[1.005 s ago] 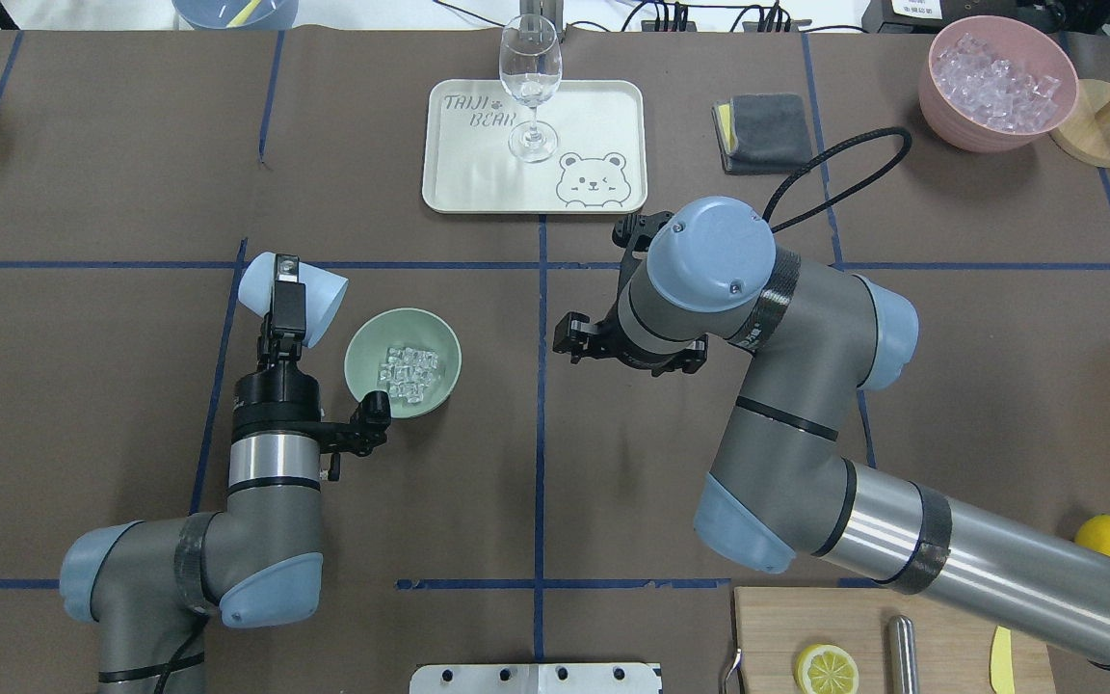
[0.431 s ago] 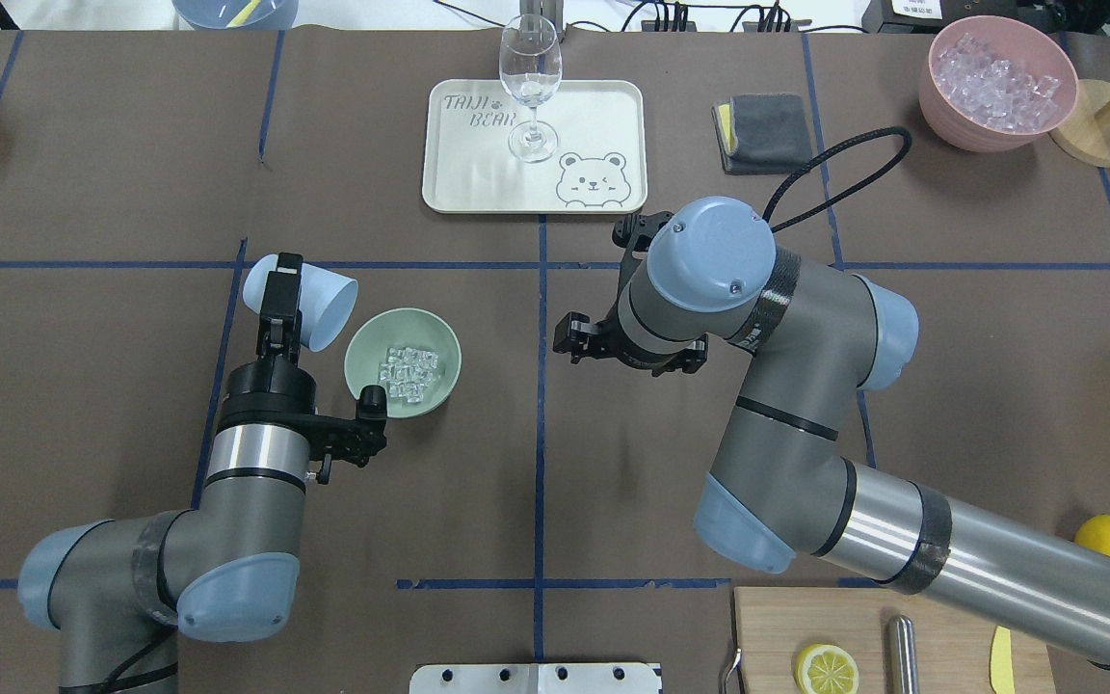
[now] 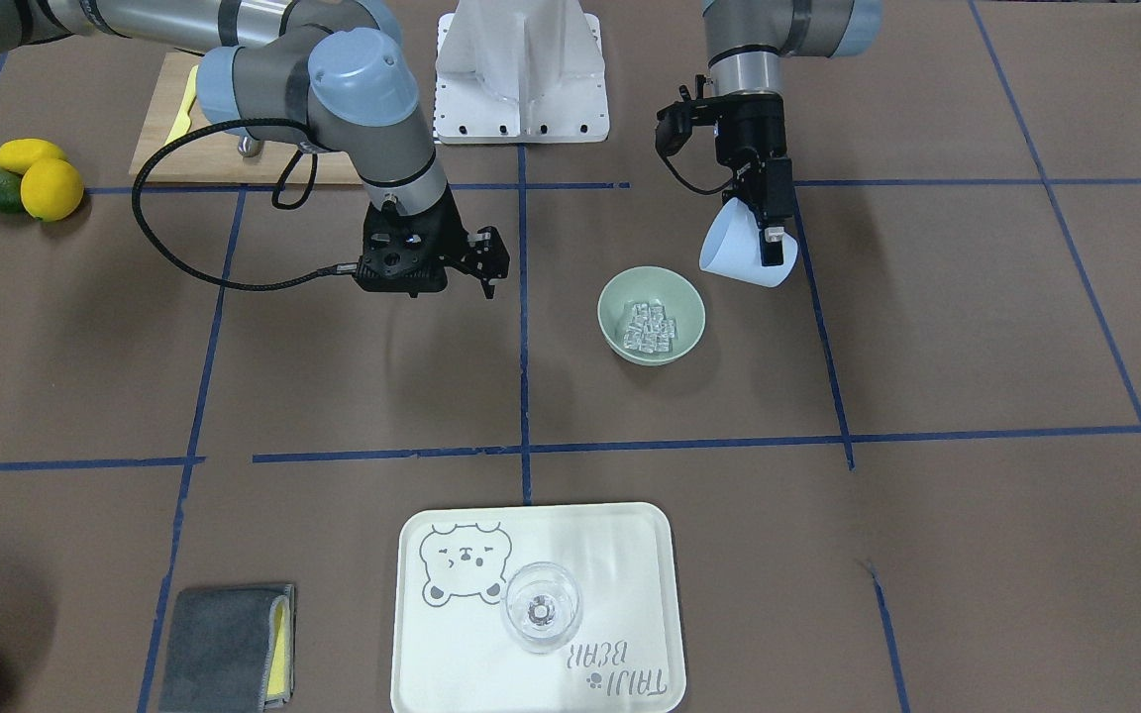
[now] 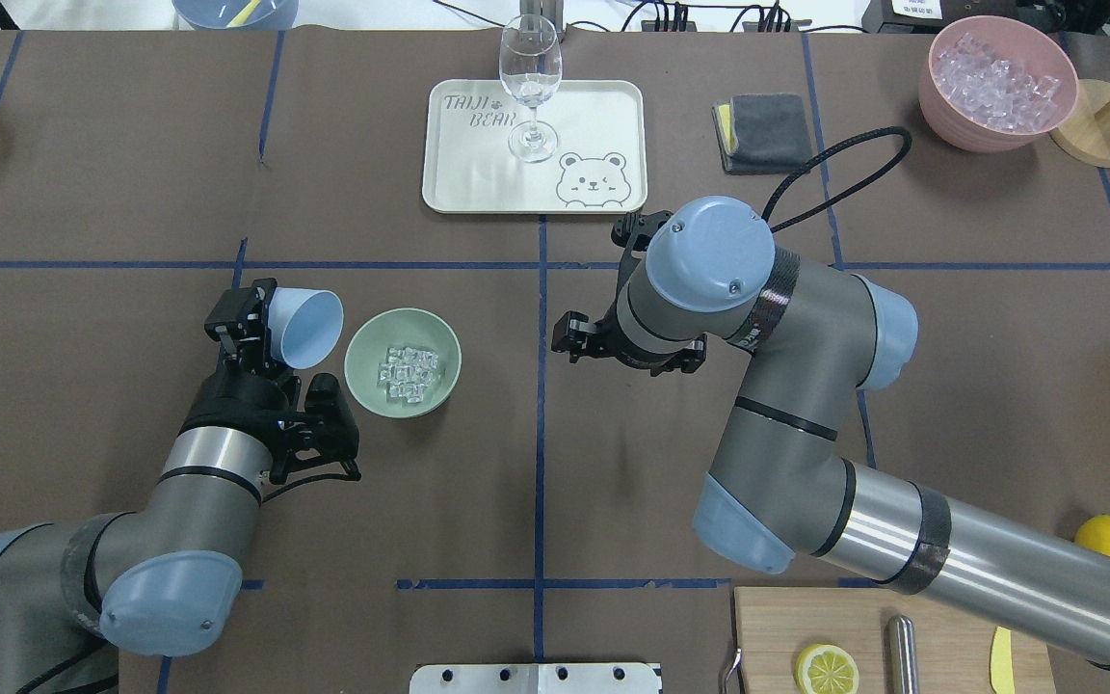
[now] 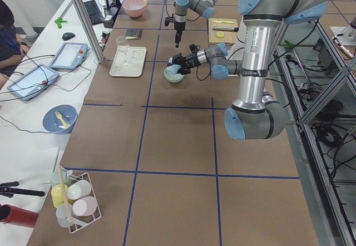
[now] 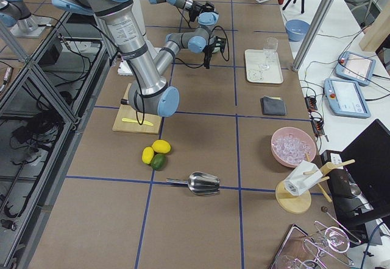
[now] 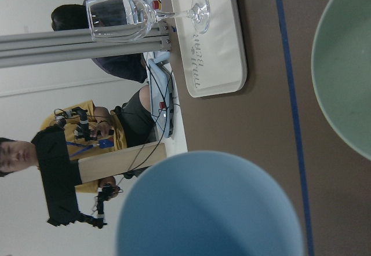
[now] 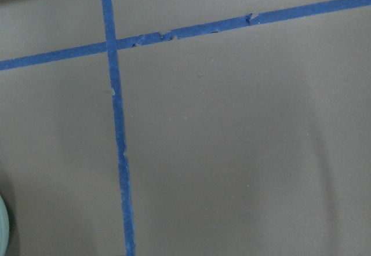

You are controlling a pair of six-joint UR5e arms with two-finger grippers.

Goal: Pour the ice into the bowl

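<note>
The left gripper is clamped on the side of a light blue cup, holding it off the table and tipped well over, with its open mouth turned toward the bowl. Cup and bowl sit just beside each other without touching, the cup on the robot's left of the bowl. The bowl stands upright on the brown table cover, and the ice lies in a small heap at its bottom, slightly off centre. The right gripper hangs over bare table on the other side of the blue tape line, well apart from the bowl. From where I stand its fingers are hidden under the wrist, so I can't tell whether they are apart or together.
</note>
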